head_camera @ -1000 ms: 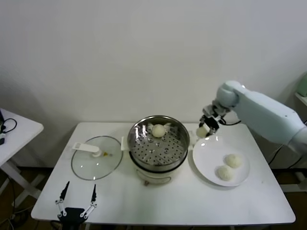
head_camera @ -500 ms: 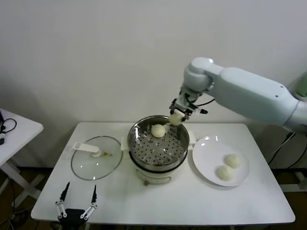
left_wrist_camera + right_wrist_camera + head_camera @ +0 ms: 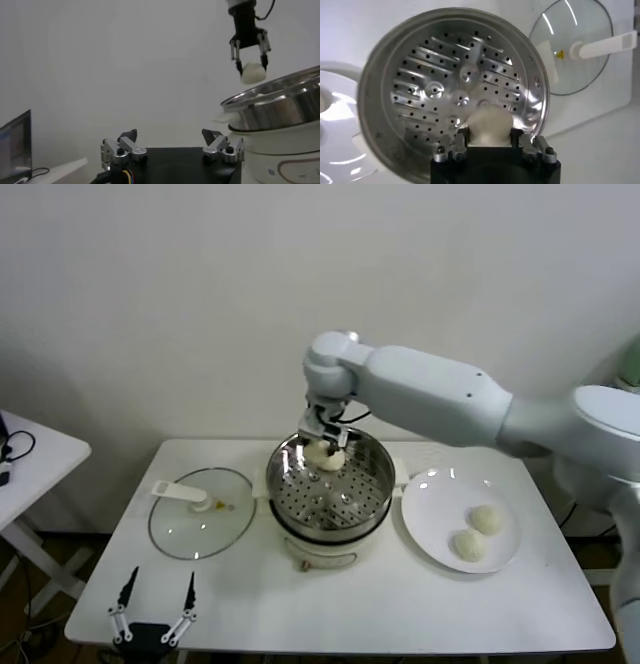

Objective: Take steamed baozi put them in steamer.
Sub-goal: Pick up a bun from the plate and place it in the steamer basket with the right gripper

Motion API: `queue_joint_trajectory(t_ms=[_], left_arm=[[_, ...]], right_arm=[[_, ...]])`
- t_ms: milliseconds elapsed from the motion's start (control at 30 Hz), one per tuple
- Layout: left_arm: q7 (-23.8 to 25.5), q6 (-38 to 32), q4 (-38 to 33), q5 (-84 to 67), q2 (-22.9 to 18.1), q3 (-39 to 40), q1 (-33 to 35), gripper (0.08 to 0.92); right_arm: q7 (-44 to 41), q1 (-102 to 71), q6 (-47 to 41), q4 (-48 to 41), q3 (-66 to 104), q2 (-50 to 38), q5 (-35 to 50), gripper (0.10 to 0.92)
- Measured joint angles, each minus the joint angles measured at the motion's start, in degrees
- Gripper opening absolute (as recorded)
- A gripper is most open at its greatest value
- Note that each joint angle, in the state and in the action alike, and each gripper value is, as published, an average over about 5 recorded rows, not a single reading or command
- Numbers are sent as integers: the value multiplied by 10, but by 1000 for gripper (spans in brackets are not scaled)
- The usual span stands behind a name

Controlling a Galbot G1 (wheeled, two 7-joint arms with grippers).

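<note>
The steel steamer [image 3: 300, 502] stands mid-table on its white cooker base. My right gripper [image 3: 324, 438] is shut on a cream-white baozi [image 3: 324, 454] and holds it over the back of the basket. The left wrist view shows this gripper [image 3: 248, 56] with the bun [image 3: 251, 73] just above the steamer rim [image 3: 280, 100]. In the right wrist view the held bun [image 3: 489, 126] hangs over the perforated floor [image 3: 435, 90]. I cannot tell it apart from any bun lying beneath it. Two baozi [image 3: 486, 519] [image 3: 467, 544] lie on the white plate [image 3: 430, 504]. My left gripper [image 3: 153, 608] is open and idle at the table's front left.
The round glass lid [image 3: 200, 519] with its white handle lies left of the steamer, but right of it in the right wrist view [image 3: 570, 45]. The plate sits right of the steamer [image 3: 335, 115]. A small white side table [image 3: 30, 459] stands at the far left.
My right gripper has carried the baozi from above the plate leftward and up over the back of the steamer. The left arm has not moved.
</note>
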Motion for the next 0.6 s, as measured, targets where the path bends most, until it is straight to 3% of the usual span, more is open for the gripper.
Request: queue_joint_trajectory(t_ms=[600], left_arm=[[0, -1, 8, -3, 2, -2, -1, 823]], right_arm=[[5, -42, 8, -98, 4, 66, 0, 550]])
